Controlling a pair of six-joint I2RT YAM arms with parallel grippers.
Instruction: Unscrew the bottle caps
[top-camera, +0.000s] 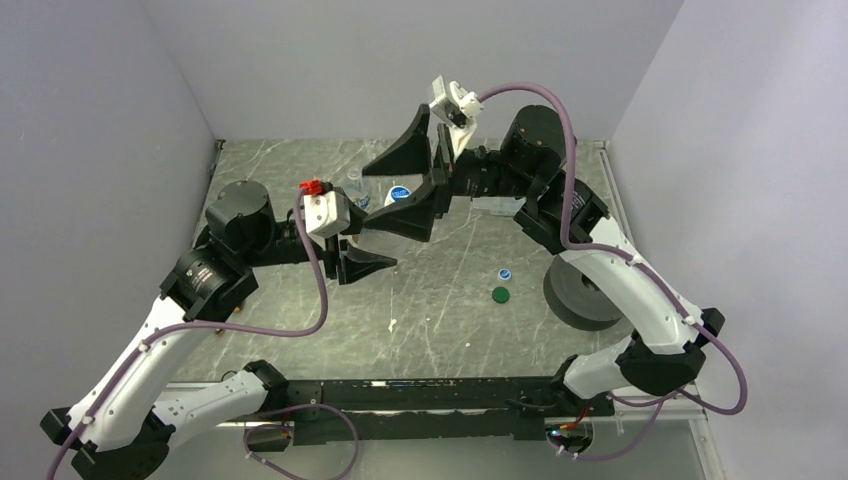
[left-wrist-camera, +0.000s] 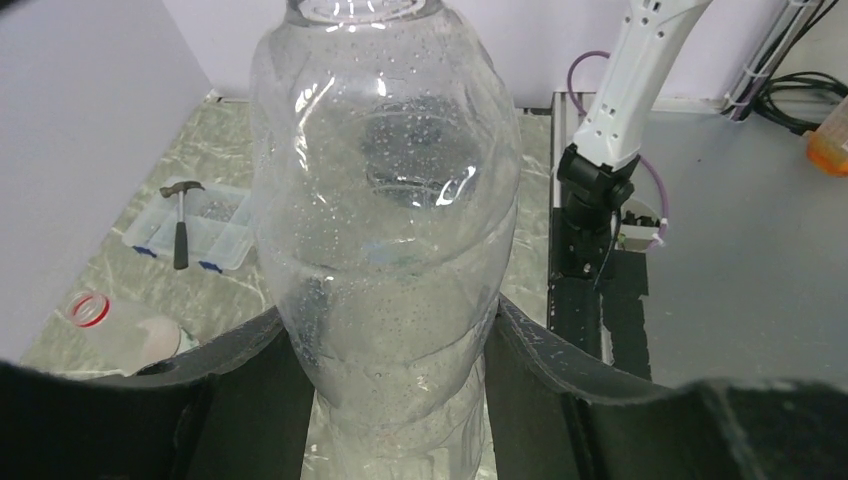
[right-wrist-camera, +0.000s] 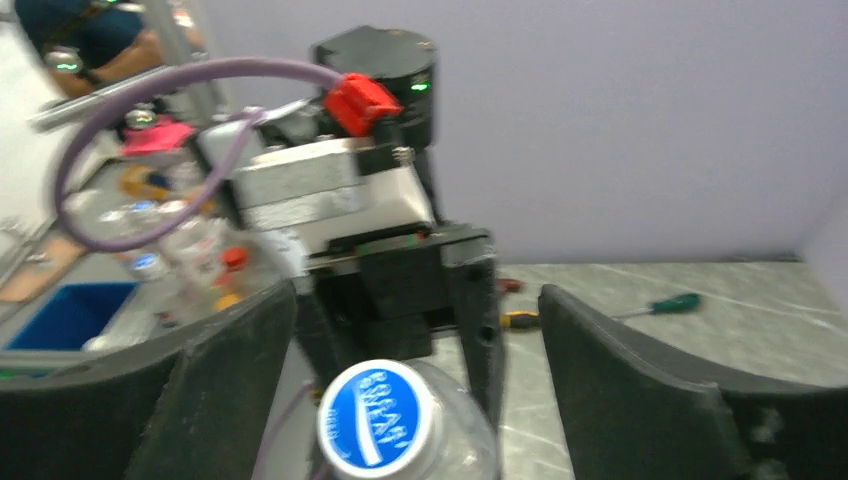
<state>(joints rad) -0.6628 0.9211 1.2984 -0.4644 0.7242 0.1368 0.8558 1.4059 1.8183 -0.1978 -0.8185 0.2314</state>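
left gripper (left-wrist-camera: 390, 332) grips bottle (left-wrist-camera: 385, 200), right gripper (right-wrist-camera: 415, 320) straddles cap (right-wrist-camera: 378, 417).

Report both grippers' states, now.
Left gripper: shut on the clear bottle.
Right gripper: open, fingers either side of the white-and-blue cap, not gripping it.

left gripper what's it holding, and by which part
The left gripper clamps the clear bottle by its body; the right gripper, open around its cap, holds nothing.
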